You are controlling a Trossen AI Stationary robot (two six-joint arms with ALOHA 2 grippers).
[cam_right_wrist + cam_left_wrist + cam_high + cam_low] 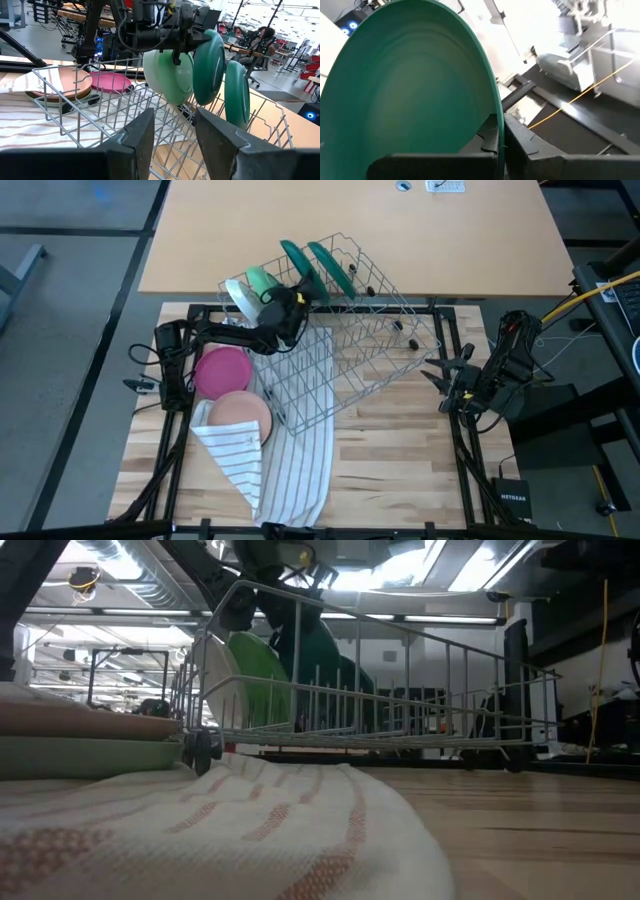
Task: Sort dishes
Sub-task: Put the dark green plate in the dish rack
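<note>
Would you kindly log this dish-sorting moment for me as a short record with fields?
left gripper: shut on dark green plate, holding it upright over the wire rack
right gripper: open, waiting at the table's right side
already in rack: second dark green plate, light green plate
still on cloth: magenta plate, peach-pink plate stacked on a green plate

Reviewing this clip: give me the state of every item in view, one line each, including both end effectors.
Left end effector: shut on the dark green plate, above the rack.
Dark green plate: held upright over the wire rack.
Second dark green plate: standing upright in the rack.
Light green bowl: standing on edge in the rack.
Magenta plate: lying flat, beside the rack.
Peach-pink plate: lying flat on a green plate.
Wire rack: tilted.
Striped cloth: rumpled.
Right end effector: open, empty, waiting at the right.
</note>
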